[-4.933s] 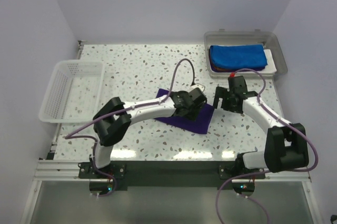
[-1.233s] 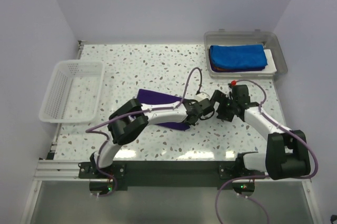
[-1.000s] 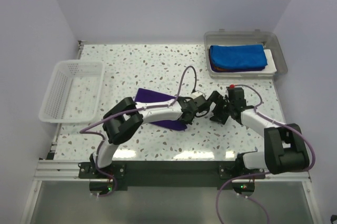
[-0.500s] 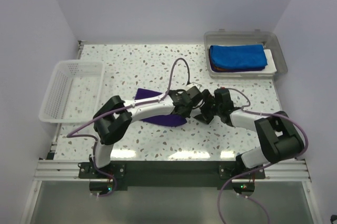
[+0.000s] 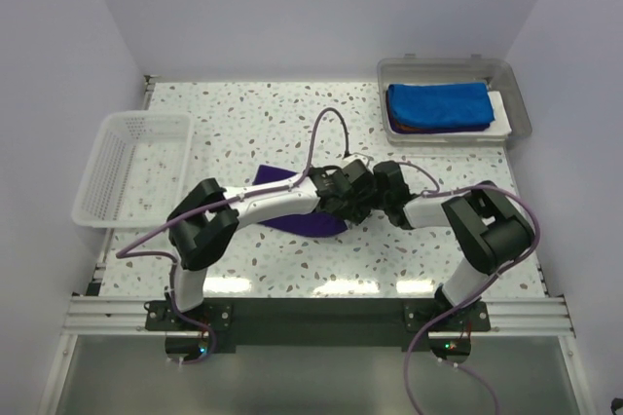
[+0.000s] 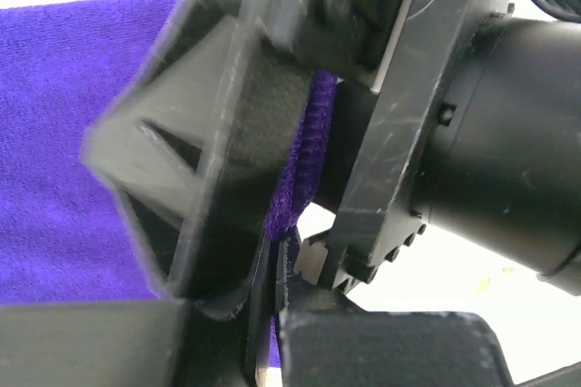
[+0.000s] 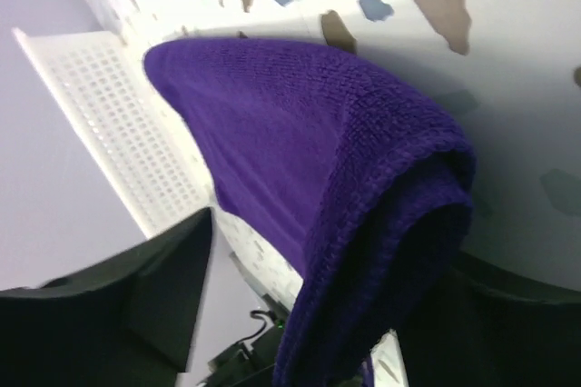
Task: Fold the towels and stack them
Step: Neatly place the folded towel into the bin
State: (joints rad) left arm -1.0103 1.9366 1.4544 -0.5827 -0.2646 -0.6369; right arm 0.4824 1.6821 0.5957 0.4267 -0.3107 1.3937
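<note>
With the left pincer (image 6: 272, 314) clenching the purple towel (image 6: 73, 133) at lower centre, the released right pincer (image 6: 309, 142) straddling the fold is risking pinching only one layer.

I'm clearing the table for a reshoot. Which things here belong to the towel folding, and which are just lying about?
Job in hand: purple towel; blue and white towels, folded in the grey tray.
Lying about: white basket.

A robot lab cell: blank lilac walls (image 5: 321, 6) enclose a speckled table (image 5: 253, 113), aluminium framing (image 5: 107, 313) along its near edge.
</note>
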